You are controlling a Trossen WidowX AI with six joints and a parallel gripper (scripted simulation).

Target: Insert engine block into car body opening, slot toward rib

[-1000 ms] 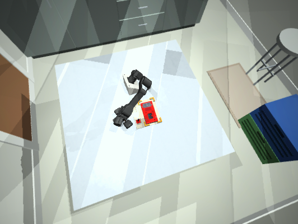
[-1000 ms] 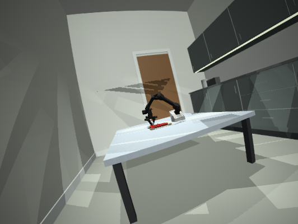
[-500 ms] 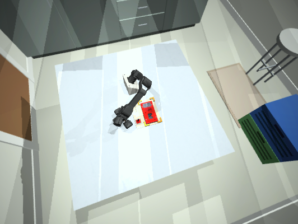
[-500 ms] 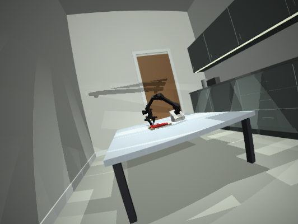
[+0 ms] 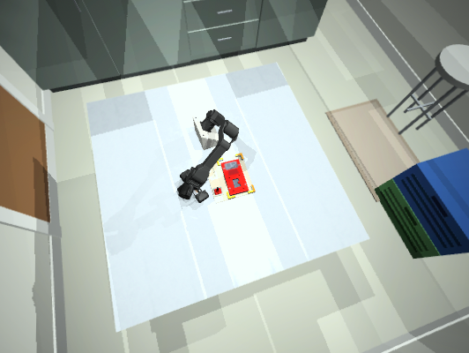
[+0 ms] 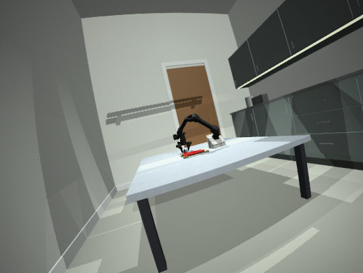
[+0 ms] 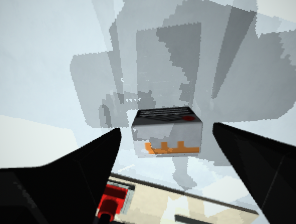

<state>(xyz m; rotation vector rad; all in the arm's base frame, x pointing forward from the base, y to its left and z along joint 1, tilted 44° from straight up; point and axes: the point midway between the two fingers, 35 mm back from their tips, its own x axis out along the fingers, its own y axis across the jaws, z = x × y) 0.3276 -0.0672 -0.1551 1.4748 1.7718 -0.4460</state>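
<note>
Engine block (image 7: 167, 132), grey with a dark ribbed top and an orange toothed strip on its near face, is seen in the wrist view between the two black fingers of the claw, with a clear gap on each side, so that it is touched by neither finger. Whether the block rests on a surface or is unsupported cannot be told from the pictures.

The desk (image 5: 273, 247), a pale blue-white top on dark legs, is shown from above and from the side. The black arm (image 5: 213, 156) is mounted on a light grey base block (image 5: 204, 134) near the middle of the desk and is bent over toward the near-left side of the car body.

The car body (image 5: 234, 177), a red rectangular shell with grey openings, is laid flat on a cream plate (image 5: 218, 181) with yellow corner marks. It lies just beside the arm's forearm.

The claw (image 5: 194, 191) is held over the left edge of the plate, pointing down, well apart from the grey openings in the car body. Its fingers are spread wide and nothing is pinched. A small red part (image 7: 111, 202) on the plate is visible below the left finger in the wrist view.
</note>
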